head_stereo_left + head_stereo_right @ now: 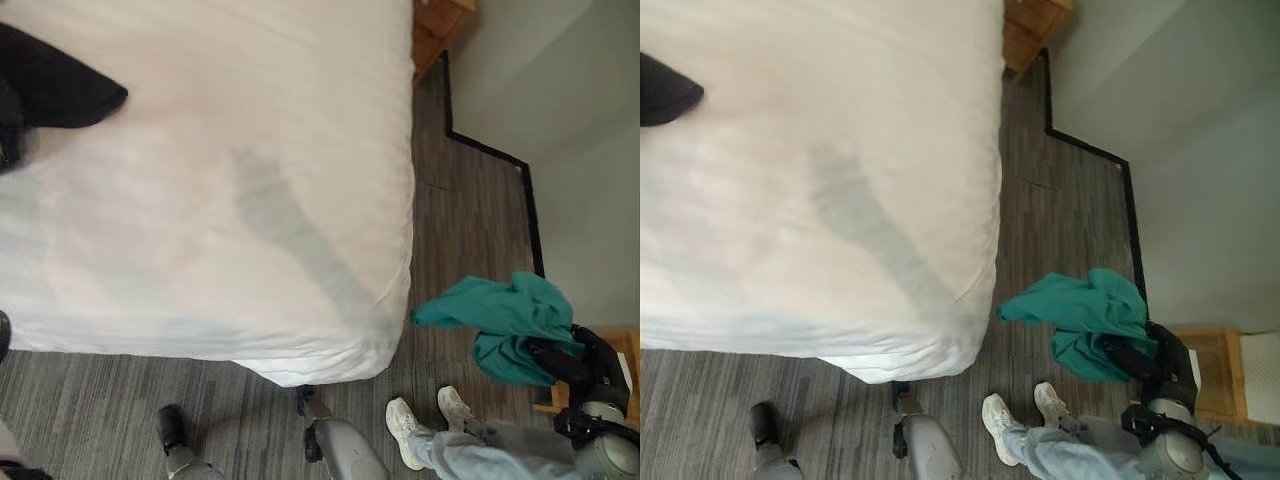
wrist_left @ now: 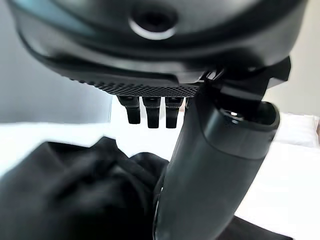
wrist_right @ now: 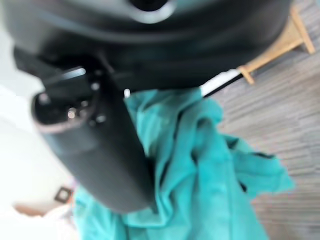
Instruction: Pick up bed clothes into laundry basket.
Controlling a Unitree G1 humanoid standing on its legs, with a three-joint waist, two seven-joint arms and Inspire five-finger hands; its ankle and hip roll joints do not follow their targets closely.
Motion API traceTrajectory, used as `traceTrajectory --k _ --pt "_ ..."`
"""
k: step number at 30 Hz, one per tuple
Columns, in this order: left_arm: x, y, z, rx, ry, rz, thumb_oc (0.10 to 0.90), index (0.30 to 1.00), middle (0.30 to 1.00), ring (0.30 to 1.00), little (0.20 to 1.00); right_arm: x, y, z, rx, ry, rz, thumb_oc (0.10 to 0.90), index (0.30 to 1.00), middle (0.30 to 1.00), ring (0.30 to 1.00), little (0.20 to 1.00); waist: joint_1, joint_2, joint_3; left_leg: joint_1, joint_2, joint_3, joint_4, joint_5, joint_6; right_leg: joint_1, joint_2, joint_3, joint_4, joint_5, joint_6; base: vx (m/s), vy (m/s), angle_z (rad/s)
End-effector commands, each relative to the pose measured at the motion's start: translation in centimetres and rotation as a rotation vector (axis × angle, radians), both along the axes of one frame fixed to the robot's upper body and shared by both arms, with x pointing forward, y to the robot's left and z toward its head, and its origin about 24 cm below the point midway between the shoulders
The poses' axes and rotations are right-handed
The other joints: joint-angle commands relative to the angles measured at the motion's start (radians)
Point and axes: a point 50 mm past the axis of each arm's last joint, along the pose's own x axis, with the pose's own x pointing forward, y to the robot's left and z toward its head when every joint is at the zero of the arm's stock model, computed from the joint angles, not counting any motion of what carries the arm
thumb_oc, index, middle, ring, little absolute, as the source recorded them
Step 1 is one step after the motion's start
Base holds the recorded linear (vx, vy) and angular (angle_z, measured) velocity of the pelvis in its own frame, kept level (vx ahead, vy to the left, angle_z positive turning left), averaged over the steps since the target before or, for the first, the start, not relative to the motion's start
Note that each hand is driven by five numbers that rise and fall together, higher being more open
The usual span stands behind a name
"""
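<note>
Right eye view: teal garment (image 1: 1080,320) in right hand (image 1: 1145,362)

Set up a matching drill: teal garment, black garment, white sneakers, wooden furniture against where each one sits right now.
Things:
1. teal garment
2. black garment
3. white sneakers
4. wooden furniture

Places:
A. on the grey floor, worn by a person
B. lying on the white bed
C. held in the right hand above the floor
D. at the bed's far corner

Pairs: 1-C, 2-B, 3-A, 4-D
</note>
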Motion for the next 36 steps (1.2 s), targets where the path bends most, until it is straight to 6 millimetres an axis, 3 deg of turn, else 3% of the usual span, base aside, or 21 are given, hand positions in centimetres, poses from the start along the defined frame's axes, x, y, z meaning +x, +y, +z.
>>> traceTrajectory --k 1,6,10,11,12,14,15,16,18,20,21,23,24,26,29,30,31,33,36 --pt "-5.5 0.4 8.3 0.090 -0.340 0.060 0.800 0.900 0.900 0.900 0.900 1.0 -2.4 6.3 -0.149 -0.275 -0.054 0.400 0.300 0.300 0.300 0.300 -0.015 0.036 -0.016 -0.003 -0.107 0.059 0.018 -0.048 0.101 0.104 0.023 -0.002 0.003 -0.042 0.079 0.04 -0.005 0.04" --pt "-6.0 -0.3 9.6 0.139 -0.345 0.064 0.800 0.900 0.900 0.900 0.900 1.1 -2.2 6.7 -0.170 -0.274 -0.016 0.400 0.300 0.300 0.300 0.300 -0.014 0.035 -0.001 -0.038 -0.105 0.044 0.037 -0.047 0.098 0.089 0.024 -0.021 0.006 -0.045 0.076 -0.01 -0.034 0.14" --pt "-4.9 -1.7 9.7 0.160 -0.335 0.011 0.800 0.900 0.900 0.900 0.900 1.6 -1.8 6.7 -0.169 -0.271 0.012 0.400 0.300 0.300 0.300 0.300 -0.009 0.020 0.021 -0.085 -0.100 0.021 0.068 -0.047 0.097 0.072 0.028 -0.036 0.005 -0.039 0.072 -0.03 -0.072 0.14" --pt "-4.0 -2.0 9.0 0.150 -0.300 0.001 0.800 0.900 0.900 0.900 0.900 2.0 -1.5 6.8 -0.172 -0.271 0.026 0.400 0.300 0.300 0.300 0.300 -0.009 0.013 0.028 -0.099 -0.098 0.014 0.076 -0.046 0.096 0.066 0.029 -0.039 0.006 -0.037 0.071 -0.06 -0.039 0.20" --pt "-2.3 -2.5 7.7 0.106 -0.261 -0.022 0.800 0.900 0.900 0.900 0.900 4.7 -0.4 6.8 -0.248 -0.235 0.056 0.400 0.300 0.300 0.300 0.300 0.003 0.012 0.048 -0.123 -0.092 0.006 0.096 -0.047 0.097 0.053 0.032 -0.041 0.009 -0.042 0.064 -0.06 -0.039 0.24" --pt "-2.1 -1.9 7.1 0.055 -0.250 -0.005 0.800 0.900 0.900 0.900 0.900 5.6 0.3 6.8 -0.250 -0.226 0.077 0.400 0.300 0.300 0.300 0.300 0.000 0.010 0.058 -0.131 -0.087 0.004 0.103 -0.048 0.098 0.048 0.036 -0.041 0.012 -0.046 0.062 -0.06 -0.034 0.18" --pt "-1.9 -0.7 6.1 -0.045 -0.219 0.056 0.800 0.900 0.900 0.900 0.900 5.7 -0.3 6.8 -0.248 -0.220 0.023 0.400 0.300 0.300 0.300 0.300 -0.012 -0.007 0.077 -0.155 -0.076 0.005 0.121 -0.049 0.096 0.030 0.041 -0.037 0.014 -0.038 0.060 -0.07 -0.047 0.07" --pt "-1.9 -0.7 6.1 -0.044 -0.219 0.055 0.800 0.900 0.900 0.900 0.900 5.7 -0.3 6.8 -0.248 -0.221 0.023 0.400 0.300 0.300 0.300 0.300 -0.012 -0.007 0.077 -0.157 -0.075 0.005 0.122 -0.049 0.096 0.029 0.042 -0.037 0.015 -0.038 0.060 -0.08 -0.061 0.04" --pt "-1.6 0.1 4.7 -0.114 -0.187 0.085 0.800 0.900 0.900 0.900 0.900 5.9 0.4 6.4 -0.238 -0.223 0.024 0.400 0.300 0.300 0.300 0.300 -0.039 -0.040 0.086 -0.207 -0.059 0.002 0.156 -0.054 0.094 -0.002 0.052 -0.028 0.016 -0.024 0.056 -0.07 -0.059 -0.01" --pt "-1.3 0.2 4.1 -0.134 -0.177 0.075 0.800 0.900 0.900 0.900 0.900 5.7 0.8 6.3 -0.233 -0.233 0.019 0.400 0.300 0.300 0.300 0.300 -0.051 -0.052 0.084 -0.233 -0.050 -0.004 0.183 -0.063 0.096 -0.019 0.057 -0.019 0.021 -0.017 0.055 0.00 -0.040 -0.01" --pt "-1.3 0.2 4.1 -0.134 -0.176 0.075 0.800 0.900 0.900 0.900 0.900 5.7 0.8 6.3 -0.234 -0.231 0.019 0.400 0.300 0.300 0.300 0.300 -0.050 -0.043 0.077 -0.223 -0.045 -0.014 0.181 -0.096 0.089 -0.007 0.064 -0.016 0.015 -0.031 0.061 0.06 -0.016 -0.02" --pt "-0.8 0.3 3.0 -0.147 -0.153 0.072 0.800 0.900 0.900 0.900 0.900 5.5 1.4 6.2 -0.232 -0.245 0.033 0.400 0.300 0.300 0.300 0.300 -0.055 -0.061 0.082 -0.236 -0.046 -0.001 0.196 -0.076 0.097 -0.021 0.064 -0.008 0.020 -0.022 0.053 -0.01 -0.001 -0.05" --pt "-0.6 0.1 2.9 -0.148 -0.149 0.066 0.800 0.900 0.900 0.900 0.900 5.5 1.7 6.2 -0.230 -0.247 0.043 0.400 0.300 0.300 0.300 0.300 -0.054 -0.056 0.077 -0.223 -0.041 -0.009 0.190 -0.107 0.091 -0.009 0.071 -0.005 0.014 -0.038 0.057 0.00 -0.002 -0.04" --pt "0.2 -0.5 2.3 -0.168 -0.133 0.028 0.800 0.900 0.900 0.900 0.900 5.1 2.2 5.7 -0.224 -0.239 0.059 0.400 0.300 0.300 0.300 0.300 -0.050 -0.063 0.083 -0.231 -0.047 -0.003 0.189 -0.078 0.098 -0.019 0.065 -0.009 0.020 -0.029 0.048 -0.05 -0.014 -0.01" --pt "1.5 -2.0 1.8 -0.291 -0.151 -0.108 0.800 0.900 0.900 0.900 0.900 5.7 2.8 5.7 -0.229 -0.224 0.091 0.400 0.300 0.300 0.300 0.300 -0.034 -0.045 0.081 -0.207 -0.054 -0.009 0.164 -0.072 0.097 -0.005 0.061 -0.022 0.019 -0.058 0.042 -0.03 -0.007 0.00" --pt "1.7 -2.3 1.8 -0.342 -0.167 -0.150 0.525 0.488 0.488 0.488 0.488 5.9 2.9 5.6 -0.229 -0.216 0.102 0.400 0.300 0.300 0.300 0.300 -0.030 -0.039 0.080 -0.200 -0.056 -0.010 0.161 -0.071 0.096 0.000 0.060 -0.023 0.021 -0.060 0.041 0.00 0.000 0.00" --pt "1.9 -2.6 1.8 -0.413 -0.194 -0.205 0.400 0.300 0.300 0.300 0.300 6.2 3.2 5.4 -0.221 -0.207 0.114 0.400 0.300 0.300 0.300 0.300 -0.028 -0.035 0.077 -0.192 -0.057 -0.012 0.159 -0.070 0.095 0.004 0.061 -0.024 0.022 -0.062 0.040 0.00 0.000 0.00" --pt "2.7 -3.8 1.6 -0.570 -0.266 -0.360 0.400 0.300 0.300 0.300 0.300 6.7 4.0 5.0 -0.206 -0.192 0.148 0.400 0.300 0.300 0.300 0.300 -0.019 -0.018 0.073 -0.166 -0.060 -0.014 0.148 -0.070 0.094 0.019 0.061 -0.026 0.026 -0.075 0.036 0.02 0.001 -0.04" --pt "4.6 -6.7 -0.6 -0.794 -0.298 -0.618 0.400 0.300 0.300 0.300 0.300 7.4 4.4 4.8 -0.209 -0.175 0.165 0.400 0.300 0.300 0.300 0.300 0.003 0.015 0.069 -0.115 -0.071 -0.018 0.135 -0.074 0.095 0.051 0.057 -0.032 0.043 -0.106 0.027 0.03 0.021 -0.01"
